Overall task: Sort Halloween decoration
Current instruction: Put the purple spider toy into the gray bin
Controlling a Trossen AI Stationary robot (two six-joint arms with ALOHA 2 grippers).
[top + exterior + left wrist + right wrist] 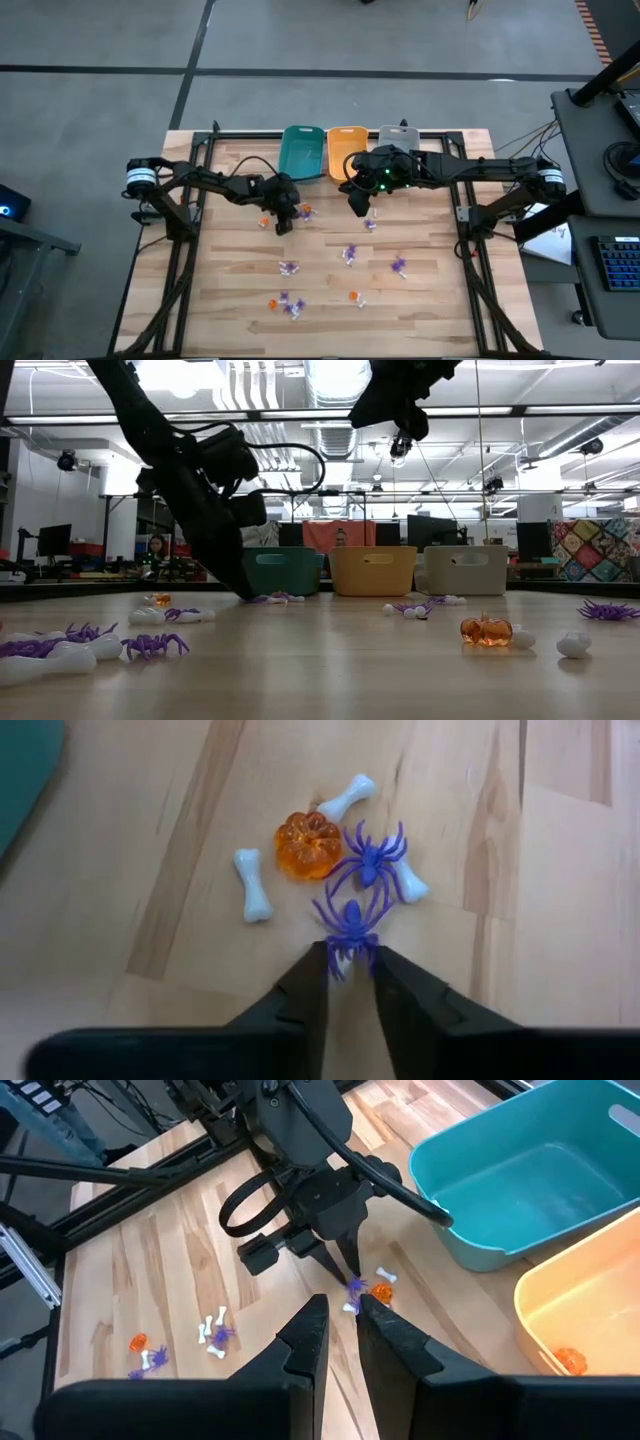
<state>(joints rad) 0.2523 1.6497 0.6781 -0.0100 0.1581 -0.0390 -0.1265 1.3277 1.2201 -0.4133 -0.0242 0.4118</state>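
From above we lose the small purple plastic spider [349,925] under the left gripper [349,963], whose narrowed fingertips pinch it (right gripper [343,1312] hovers nearly closed, empty).

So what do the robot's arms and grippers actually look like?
Both arms are black and jointed, with white bands near their bases. The left gripper and right gripper have two tapered black fingers. A black cable loops along the left arm; green lights glow on the right wrist.

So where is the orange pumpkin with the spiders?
In the left wrist view the orange pumpkin lies on the table just beyond the left gripper, touching a purple spider.
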